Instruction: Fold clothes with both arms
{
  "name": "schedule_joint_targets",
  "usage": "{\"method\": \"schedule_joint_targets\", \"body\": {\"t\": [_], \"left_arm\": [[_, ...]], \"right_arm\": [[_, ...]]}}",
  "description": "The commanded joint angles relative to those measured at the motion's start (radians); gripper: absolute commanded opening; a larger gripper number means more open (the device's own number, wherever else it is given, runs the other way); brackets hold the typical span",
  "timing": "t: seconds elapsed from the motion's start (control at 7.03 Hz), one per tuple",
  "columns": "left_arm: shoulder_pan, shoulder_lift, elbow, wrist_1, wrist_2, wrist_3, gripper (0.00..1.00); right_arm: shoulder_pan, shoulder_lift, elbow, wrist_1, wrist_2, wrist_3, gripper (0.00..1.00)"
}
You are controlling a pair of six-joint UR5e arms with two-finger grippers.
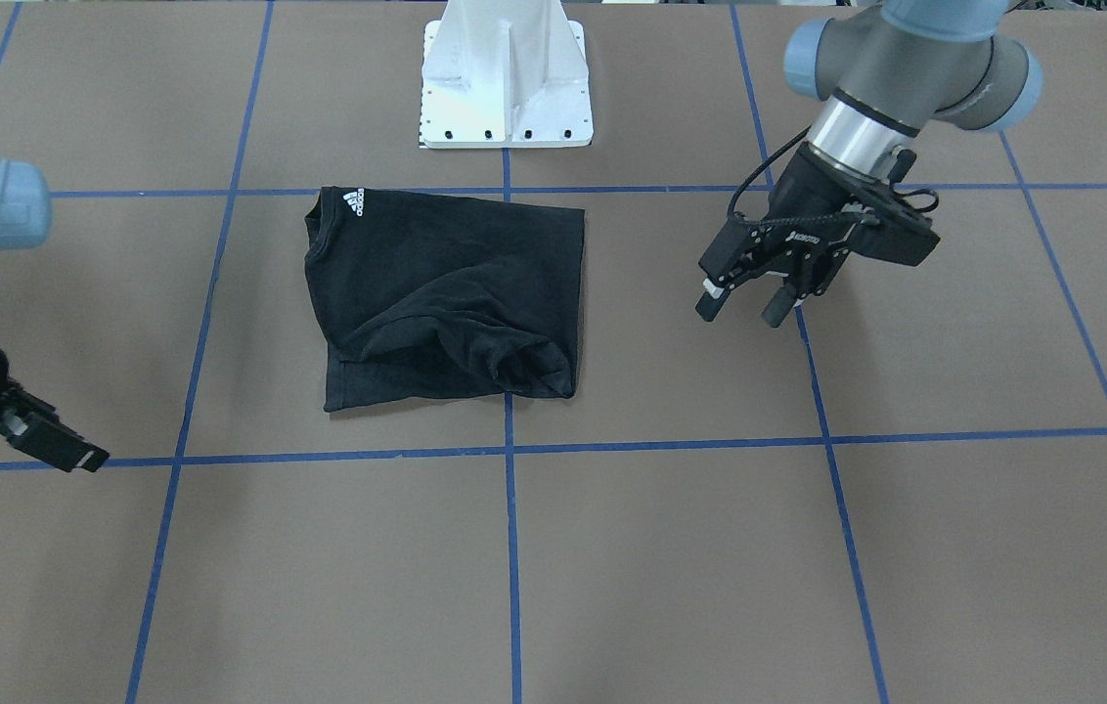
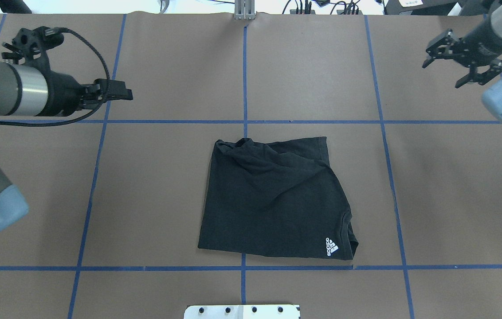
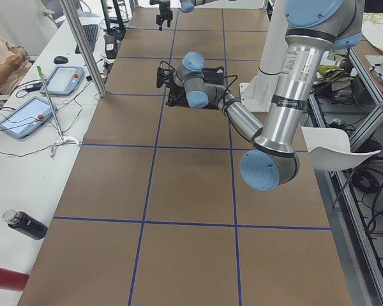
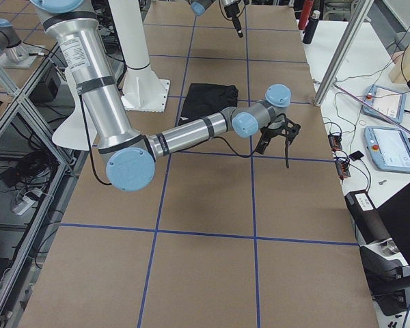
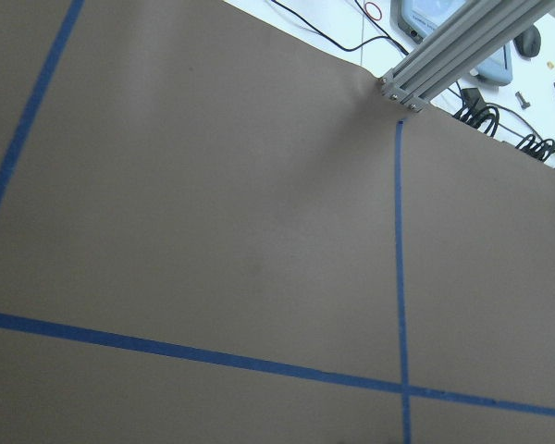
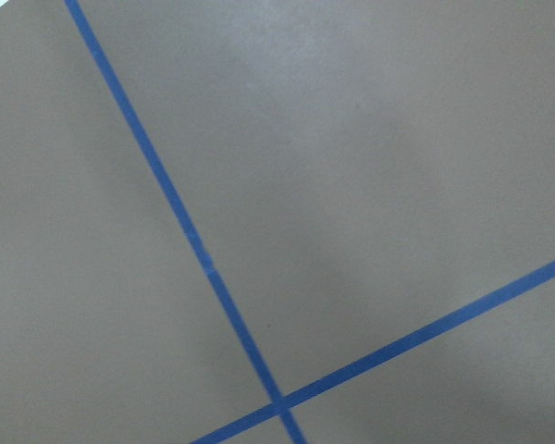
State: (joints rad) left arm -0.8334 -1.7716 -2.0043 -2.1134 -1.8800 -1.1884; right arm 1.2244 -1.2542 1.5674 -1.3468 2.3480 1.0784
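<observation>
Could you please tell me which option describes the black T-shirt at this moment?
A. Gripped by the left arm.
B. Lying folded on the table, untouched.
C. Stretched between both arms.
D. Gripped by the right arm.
B: the black short-sleeved T-shirt lies folded on the brown table, and the left gripper and right gripper both hang well clear of it with open, empty fingers.

The T-shirt (image 2: 273,199) lies folded on the table (image 2: 153,208) near its middle, directly in front of the pedestal (image 1: 505,78), with its collar end toward the robot's right and the base. The left gripper (image 1: 744,308) hangs above the table on the shirt's left side, well apart from it. The right gripper (image 2: 441,76) stands well apart on the shirt's right side, toward the table's far edge from the base.
</observation>
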Motion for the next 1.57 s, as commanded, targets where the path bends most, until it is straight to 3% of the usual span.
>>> {"method": "schedule_joint_targets", "body": {"t": [0.0,0.43,0.71,0.85,1.14,1.42], "left_arm": [[-0.166,0.177,-0.060,0.006,-0.168,0.441,1.00],[-0.433,0.320,0.007,0.010,-0.306,0.948,1.00],[-0.582,0.336,0.141,0.010,-0.393,1.186,1.00],[-0.634,0.334,0.200,0.013,-0.427,1.238,1.00],[-0.653,0.307,0.197,0.143,-0.443,1.241,1.00],[-0.659,0.331,0.176,0.177,-0.443,1.227,1.00]], "right_arm": [[0.146,-0.150,0.013,-0.003,-0.001,-0.428,1.00],[0.311,-0.321,-0.010,-0.014,-0.041,-0.940,1.00],[0.380,-0.318,0.000,-0.177,-0.044,-1.174,1.00],[0.389,-0.315,0.005,-0.216,-0.039,-1.259,1.00],[0.396,-0.301,0.011,-0.271,-0.027,-1.281,1.00],[0.417,-0.268,0.029,-0.403,-0.018,-1.281,1.00]]}}
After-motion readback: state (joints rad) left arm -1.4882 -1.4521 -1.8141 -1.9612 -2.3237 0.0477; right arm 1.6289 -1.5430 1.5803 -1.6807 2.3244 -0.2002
